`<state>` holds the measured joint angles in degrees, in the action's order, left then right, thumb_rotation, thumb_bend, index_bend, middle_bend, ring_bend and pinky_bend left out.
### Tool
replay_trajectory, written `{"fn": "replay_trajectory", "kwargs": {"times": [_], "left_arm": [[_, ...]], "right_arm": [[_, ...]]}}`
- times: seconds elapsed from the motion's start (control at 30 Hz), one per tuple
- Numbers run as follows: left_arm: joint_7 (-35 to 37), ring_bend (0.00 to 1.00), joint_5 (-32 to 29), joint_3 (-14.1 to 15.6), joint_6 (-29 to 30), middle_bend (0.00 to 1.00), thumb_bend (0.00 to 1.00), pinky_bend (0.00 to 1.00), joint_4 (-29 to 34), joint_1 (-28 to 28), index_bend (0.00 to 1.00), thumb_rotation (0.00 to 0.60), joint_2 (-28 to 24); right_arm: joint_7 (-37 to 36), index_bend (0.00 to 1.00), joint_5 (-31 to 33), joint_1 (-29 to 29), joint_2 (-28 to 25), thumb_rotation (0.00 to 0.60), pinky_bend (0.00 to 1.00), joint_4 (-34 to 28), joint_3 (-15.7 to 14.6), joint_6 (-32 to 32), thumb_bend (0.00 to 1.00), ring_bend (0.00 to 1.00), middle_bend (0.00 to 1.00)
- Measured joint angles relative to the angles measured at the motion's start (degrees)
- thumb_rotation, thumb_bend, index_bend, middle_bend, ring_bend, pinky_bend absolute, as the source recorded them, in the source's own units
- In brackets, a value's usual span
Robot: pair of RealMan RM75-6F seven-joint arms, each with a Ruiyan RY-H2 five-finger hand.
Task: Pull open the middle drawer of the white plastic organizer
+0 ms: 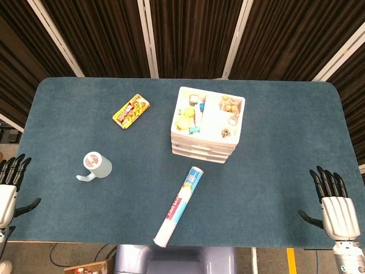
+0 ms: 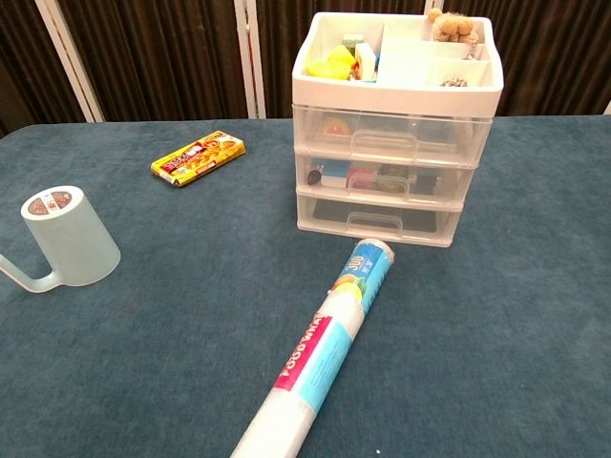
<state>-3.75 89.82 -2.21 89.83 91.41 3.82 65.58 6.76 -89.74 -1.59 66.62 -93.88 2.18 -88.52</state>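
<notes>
The white plastic organizer [image 1: 205, 125] [image 2: 391, 143] stands at the middle back of the blue table, with three clear drawers and an open top tray of small items. Its middle drawer [image 2: 385, 180] sits flush with the other two, handle facing me. My left hand [image 1: 10, 185] hovers above the table's near left edge, fingers spread, holding nothing. Far to the right, my right hand [image 1: 335, 210] hovers above the near right edge, fingers apart and empty. Neither hand shows in the chest view. Both are far from the organizer.
A food wrap roll [image 1: 178, 206] [image 2: 323, 352] lies diagonally just in front of the organizer's bottom drawer. An upturned pale mug [image 1: 95, 166] [image 2: 62, 240] sits at left. A yellow snack pack [image 1: 131, 111] [image 2: 198, 157] lies at the back left.
</notes>
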Motion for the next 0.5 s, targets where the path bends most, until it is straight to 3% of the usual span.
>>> {"fn": "replay_trajectory", "kwargs": {"times": [0.4, 0.47, 0.5], "left_arm": [[0.1, 0.00, 0.0, 0.0, -0.2, 0.00, 0.00, 0.04, 0.1, 0.1, 0.00, 0.600, 0.0], [0.2, 0.00, -0.1, 0.0, -0.2, 0.00, 0.00, 0.04, 0.1, 0.1, 0.00, 0.600, 0.0], [0.2, 0.00, -0.1, 0.0, -0.2, 0.00, 0.00, 0.04, 0.1, 0.1, 0.00, 0.600, -0.1]], "right_arm": [[-1.3, 0.00, -0.3, 0.0, -0.3, 0.600, 0.03, -0.7, 0.0, -0.2, 0.11, 0.00, 0.00], [-1.8, 0.00, -0.6, -0.1, -0.3, 0.600, 0.09, -1.1, 0.0, -0.2, 0.12, 0.00, 0.00], [-2.2, 0.00, -0.7, -0.1, -0.3, 0.600, 0.18, -1.3, 0.0, -0.3, 0.14, 0.03, 0.03]]}}
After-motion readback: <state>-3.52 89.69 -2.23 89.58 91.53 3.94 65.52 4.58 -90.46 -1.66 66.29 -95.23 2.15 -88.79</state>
